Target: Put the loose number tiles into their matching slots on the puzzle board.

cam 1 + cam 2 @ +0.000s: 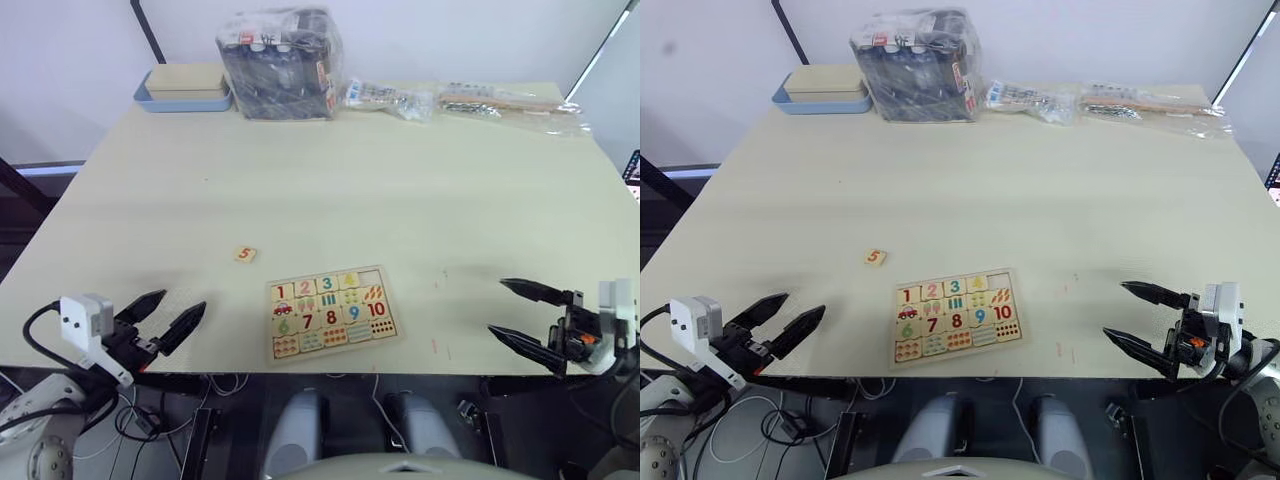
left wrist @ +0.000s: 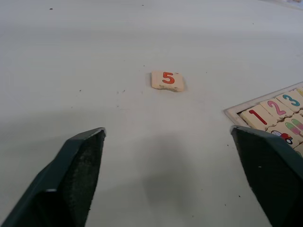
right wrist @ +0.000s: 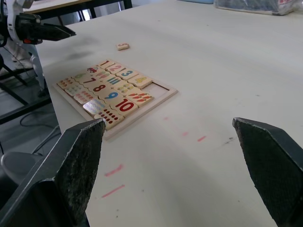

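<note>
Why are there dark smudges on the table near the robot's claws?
Those are shadows: in the left eye view, soft ones lie on the table by the left gripper and right gripper; in the left wrist view, a faint one falls short of the 5 tile.

Loose orange 5 tile (image 1: 245,254) flat on table, beyond puzzle board's (image 1: 331,312) left corner.

left pincer (image 1: 168,315): two black tapered fingers ending in points, inner faces matt and grainy
left wrist block (image 1: 85,317): white boxy housing behind the pincer, small dark dots on its face
left cable (image 1: 40,325): black, looping out behind the white housing
right pincer (image 1: 520,314): two black pointed fingers, same tapered shape
right wrist block (image 1: 613,305): white housing behind the pincer, black frame with a small orange part beside it
</note>
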`<state>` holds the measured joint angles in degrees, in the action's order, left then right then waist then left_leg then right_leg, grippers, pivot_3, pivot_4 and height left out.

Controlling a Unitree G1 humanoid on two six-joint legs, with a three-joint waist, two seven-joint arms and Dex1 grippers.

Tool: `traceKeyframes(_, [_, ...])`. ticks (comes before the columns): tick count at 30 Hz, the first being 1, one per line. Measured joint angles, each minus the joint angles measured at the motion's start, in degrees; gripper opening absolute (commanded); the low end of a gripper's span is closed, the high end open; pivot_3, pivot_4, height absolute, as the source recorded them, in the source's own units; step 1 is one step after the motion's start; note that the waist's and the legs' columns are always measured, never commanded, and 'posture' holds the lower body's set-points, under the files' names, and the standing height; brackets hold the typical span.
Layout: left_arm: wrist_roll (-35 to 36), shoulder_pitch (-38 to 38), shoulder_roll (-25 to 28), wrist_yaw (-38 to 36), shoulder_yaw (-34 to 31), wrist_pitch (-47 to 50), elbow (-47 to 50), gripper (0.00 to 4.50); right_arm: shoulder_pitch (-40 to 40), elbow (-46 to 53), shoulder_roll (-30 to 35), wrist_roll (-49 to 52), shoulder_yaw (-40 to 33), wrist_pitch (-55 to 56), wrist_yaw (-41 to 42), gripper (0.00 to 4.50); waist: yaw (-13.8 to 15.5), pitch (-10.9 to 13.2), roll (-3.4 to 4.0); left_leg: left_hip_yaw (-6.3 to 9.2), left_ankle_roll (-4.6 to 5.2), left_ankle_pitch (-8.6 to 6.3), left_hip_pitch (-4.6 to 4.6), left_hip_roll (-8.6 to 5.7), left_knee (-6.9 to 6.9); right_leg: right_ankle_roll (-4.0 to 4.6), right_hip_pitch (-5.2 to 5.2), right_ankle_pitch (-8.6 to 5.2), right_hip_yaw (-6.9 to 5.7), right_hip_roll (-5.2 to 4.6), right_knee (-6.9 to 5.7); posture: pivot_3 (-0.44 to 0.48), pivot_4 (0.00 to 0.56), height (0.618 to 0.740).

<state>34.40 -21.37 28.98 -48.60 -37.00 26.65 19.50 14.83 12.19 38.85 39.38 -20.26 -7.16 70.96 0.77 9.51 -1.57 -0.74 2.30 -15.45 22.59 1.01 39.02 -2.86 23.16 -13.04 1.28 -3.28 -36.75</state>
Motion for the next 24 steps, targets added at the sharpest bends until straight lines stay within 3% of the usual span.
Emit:
traceKeyframes(4, [0.53,0.36,0.28,0.51,0.57,0.11,0.08,4.45,-0.18,-0.01,-0.01,-0.37,0.01,0.06,-0.01,4.50,-0.01,-0.02,0.00,-0.01,0.00,0.00,0.00,0.00,0.00,0.00,0.00,0.00,0.01,0.01,0.00,0.000,0.150,0.740])
traceKeyframes(11, [0.83,3.50,5.21,2.61,1.70,1.87,0.15,4.45,-1.70,0.74,-0.01,-0.44,1.56,-0.39,0.02,4.50,0.05,-0.03,0.02,-0.01,0.00,0.00,0.00,0.01,0.00,0.00,0.00,0.00,0.00,0.06,0.00,0.000,0.150,0.740])
traceKeyframes(18, [-2.25,12.56,5.96,17.14,9.57,11.69,6.61,4.45,-5.11,5.34,0.20,1.27,3.65,-2.15,0.04,4.50,0.08,-0.04,0.00,0.03,0.00,0.00,0.01,-0.01,0.00,-0.01,0.00,0.01,-0.02,0.16,-0.01,0.000,0.150,0.740])
traceKeyframes(24, [-1.50,20.44,8.99,23.21,12.55,22.42,8.05,4.45,-7.02,5.78,0.43,1.55,4.61,-3.27,0.58,4.50,-0.02,-0.04,0.01,0.03,-0.01,0.00,0.01,-0.01,-0.06,0.00,0.03,0.02,-0.03,0.25,-0.04,0.000,0.150,0.740])
